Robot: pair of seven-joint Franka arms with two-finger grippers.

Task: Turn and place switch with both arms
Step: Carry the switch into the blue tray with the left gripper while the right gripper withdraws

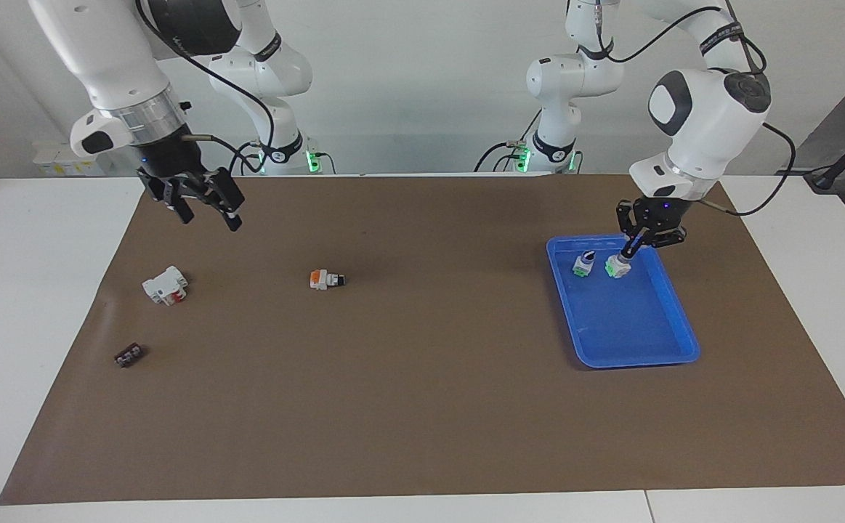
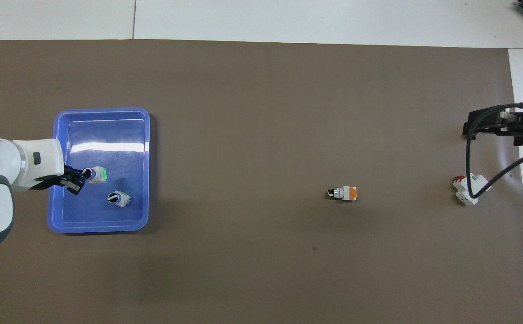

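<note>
The shallow blue plastic tray (image 1: 673,347) held one green-based white switch, free (upright); another was (image 1: 617,266) gripped by the left gripper (image 1: 631,253) above the tray. The right gripper (image 1: 204,211) hung wide open.

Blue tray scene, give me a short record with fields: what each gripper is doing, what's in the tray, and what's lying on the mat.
left gripper: shut on the switch, over the blue tray
right gripper: open, empty, raised over the mat near the white block with red
in tray: second green-based switch, standing beside the held one
on mat: orange-based switch, white block with red, small dark part
</note>
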